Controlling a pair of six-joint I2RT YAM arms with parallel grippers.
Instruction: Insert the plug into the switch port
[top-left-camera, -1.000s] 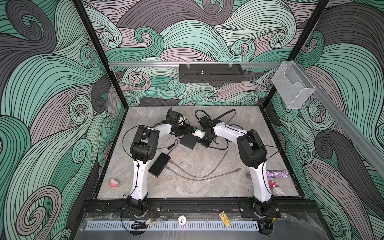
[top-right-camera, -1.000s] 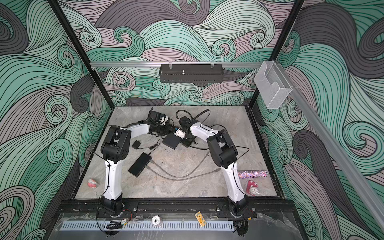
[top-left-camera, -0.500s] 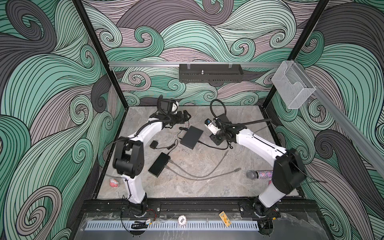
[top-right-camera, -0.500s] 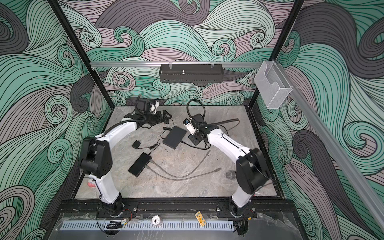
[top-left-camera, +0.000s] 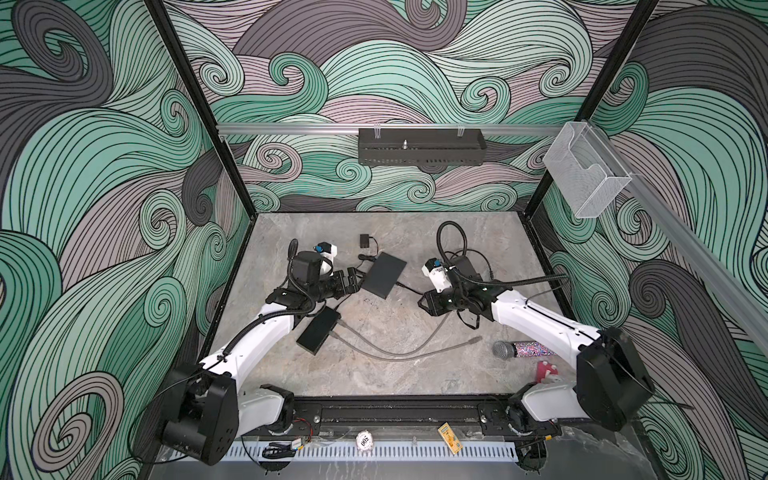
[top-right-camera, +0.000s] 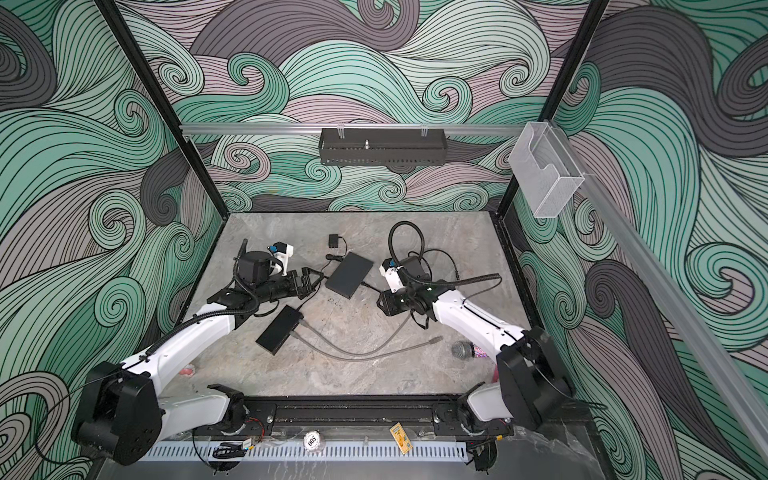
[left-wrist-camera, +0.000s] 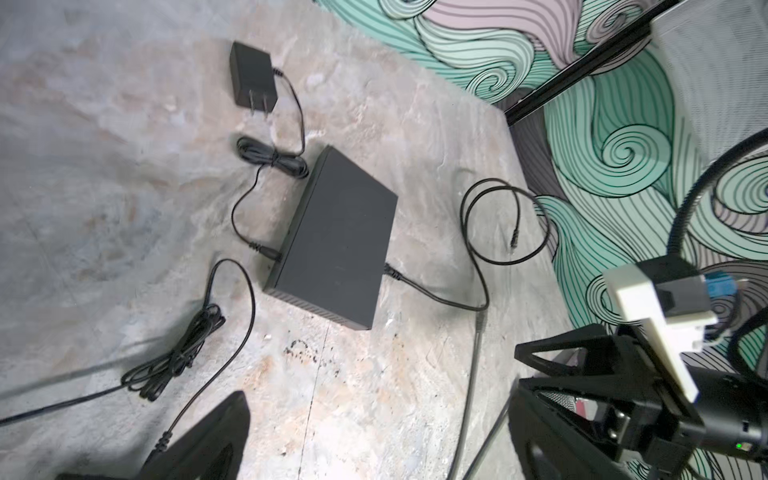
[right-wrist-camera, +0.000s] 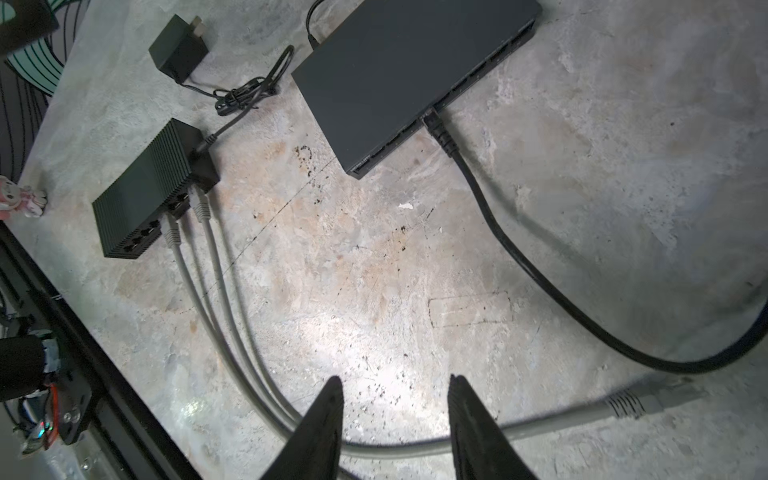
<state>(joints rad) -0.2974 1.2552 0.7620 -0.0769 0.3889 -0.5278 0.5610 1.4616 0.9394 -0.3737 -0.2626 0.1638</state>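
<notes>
Right wrist view | black plug (right-wrist-camera: 434, 120) sat plugged into the flat switch (right-wrist-camera: 399, 70) on the tabletop (right-wrist-camera: 582, 208) | right tool (right-wrist-camera: 395, 379) and left tool (top-left-camera: 354, 280) both stood open, empty | judged best: withdraw straight, clear of grey cable (right-wrist-camera: 561, 417), without tugging black cable (right-wrist-camera: 519, 255).

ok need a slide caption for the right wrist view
right pincer open above grey ethernet cables; black plug seated in the flat black switch
</notes>
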